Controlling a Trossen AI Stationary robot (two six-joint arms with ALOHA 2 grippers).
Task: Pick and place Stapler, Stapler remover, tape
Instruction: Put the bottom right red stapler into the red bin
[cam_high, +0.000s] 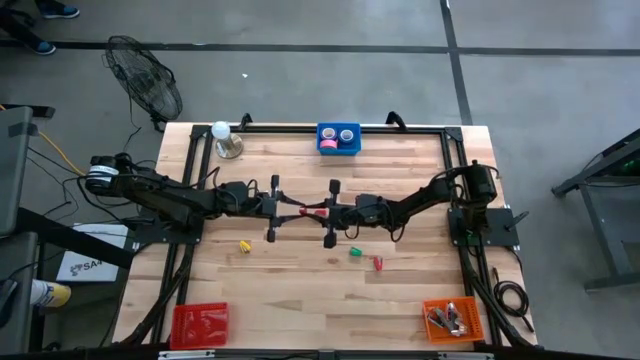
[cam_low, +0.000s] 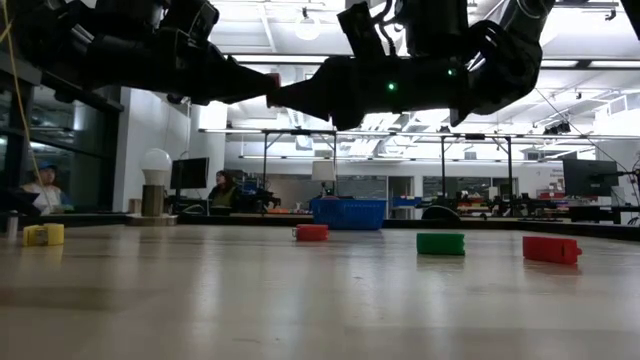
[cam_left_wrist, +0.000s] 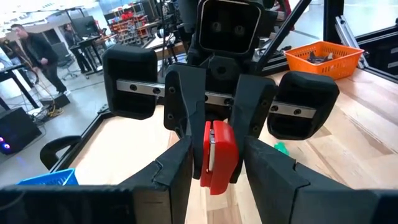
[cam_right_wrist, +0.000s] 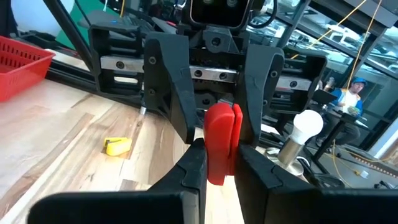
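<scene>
A red stapler (cam_right_wrist: 221, 142) hangs in mid-air over the table's middle, between my two grippers, which face each other (cam_high: 310, 211). My right gripper (cam_right_wrist: 221, 167) comes from the right and is shut on the stapler. My left gripper (cam_left_wrist: 217, 177) comes from the left; it is open, with a finger on either side of the stapler and a small gap on each side. Tape rolls, one pinkish-red (cam_high: 327, 146), lie in a blue basket (cam_high: 338, 127) at the far edge. My right gripper pinches the stapler between its two fingers, one on each flat side. The fingers (cam_right_wrist: 194, 163) come level from the table's right and lie across the stapler. The stapler is lifted clear and stands upright.
On the table lie a small yellow piece (cam_high: 245, 245), a green one (cam_high: 354, 253) and a red one (cam_high: 377, 263). A bulb on a stand (cam_high: 225, 140) is at the far left. There is a red basket (cam_high: 198, 322) near left and an orange basket (cam_high: 452, 318) near right.
</scene>
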